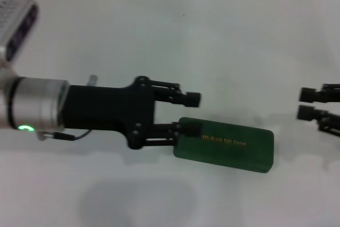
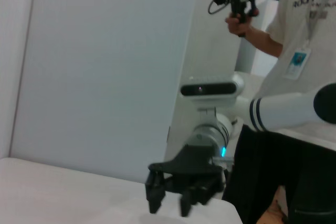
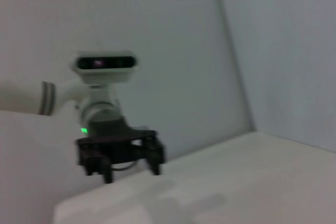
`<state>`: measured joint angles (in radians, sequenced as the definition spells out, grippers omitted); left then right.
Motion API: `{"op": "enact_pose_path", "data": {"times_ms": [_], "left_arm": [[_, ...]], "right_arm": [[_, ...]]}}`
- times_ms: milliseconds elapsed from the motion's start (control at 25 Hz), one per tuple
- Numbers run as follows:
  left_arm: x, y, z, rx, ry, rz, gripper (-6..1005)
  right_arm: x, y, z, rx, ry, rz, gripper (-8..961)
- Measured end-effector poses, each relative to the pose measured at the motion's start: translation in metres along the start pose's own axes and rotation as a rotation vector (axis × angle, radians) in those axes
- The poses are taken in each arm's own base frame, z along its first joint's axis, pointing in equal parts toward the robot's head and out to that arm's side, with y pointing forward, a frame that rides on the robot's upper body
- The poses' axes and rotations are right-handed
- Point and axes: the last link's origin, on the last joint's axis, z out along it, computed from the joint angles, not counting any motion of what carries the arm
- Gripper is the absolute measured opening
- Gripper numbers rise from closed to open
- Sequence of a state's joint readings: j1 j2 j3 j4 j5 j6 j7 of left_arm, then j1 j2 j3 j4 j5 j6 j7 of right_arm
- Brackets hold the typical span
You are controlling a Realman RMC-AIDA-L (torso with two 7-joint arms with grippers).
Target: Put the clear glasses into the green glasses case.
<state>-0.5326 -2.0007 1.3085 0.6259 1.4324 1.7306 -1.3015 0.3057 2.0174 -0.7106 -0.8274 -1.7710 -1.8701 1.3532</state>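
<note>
Progress appears early: the dark green rounded-rectangle hard case [image 1: 226,144] lies shut on the white table [image 1: 159,30], long axis left–right, slightly slanted. Clear glasses — none visible. Left gripper [image 1: 192,114] partly open, lower finger high above the case's left end. Right gripper [image 1: 306,103] moves nearly closed at right.

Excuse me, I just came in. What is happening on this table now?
The left end effector reaches across the white table, fingers partly open, one fingertip high above the left end of the green glasses case. The case lies flat and closed. The right end effector moves at the picture's right edge, nearly closed. No clear glasses are visible in any view, so nothing has gone into the case yet.
</note>
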Motion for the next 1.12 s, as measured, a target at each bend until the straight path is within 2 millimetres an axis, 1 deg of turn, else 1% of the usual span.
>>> {"op": "enact_pose_path", "data": {"times_ms": [40, 120, 280, 360, 480, 600, 920, 1120], "left_arm": [[0.001, 0.001, -0.006, 0.005, 0.005, -0.011, 231], [0.002, 0.002, -0.017, 0.02, 0.017, -0.015, 309], [0.003, 0.003, -0.032, 0.056, 0.03, -0.02, 465], [0.002, 0.003, -0.037, 0.062, 0.026, -0.02, 711], [0.003, 0.005, -0.044, 0.069, 0.034, -0.021, 794], [0.001, 0.008, -0.049, 0.072, 0.04, -0.028, 876], [-0.001, 0.014, -0.057, 0.079, 0.052, -0.036, 876], [-0.001, 0.015, -0.058, 0.081, 0.065, -0.035, 876]], "right_arm": [[0.001, 0.002, 0.007, -0.03, -0.013, 0.002, 172], [0.001, 0.006, 0.019, -0.082, -0.028, 0.004, 227], [0.0, 0.015, 0.046, -0.202, -0.025, -0.014, 337], [-0.001, 0.018, 0.058, -0.247, -0.016, -0.023, 434], [-0.003, 0.018, 0.067, -0.274, -0.008, -0.032, 580], [-0.007, 0.017, 0.071, -0.285, -0.015, -0.044, 630], [-0.014, 0.019, 0.071, -0.301, -0.053, -0.065, 734], [-0.017, 0.019, 0.073, -0.304, -0.075, -0.068, 734]]}}
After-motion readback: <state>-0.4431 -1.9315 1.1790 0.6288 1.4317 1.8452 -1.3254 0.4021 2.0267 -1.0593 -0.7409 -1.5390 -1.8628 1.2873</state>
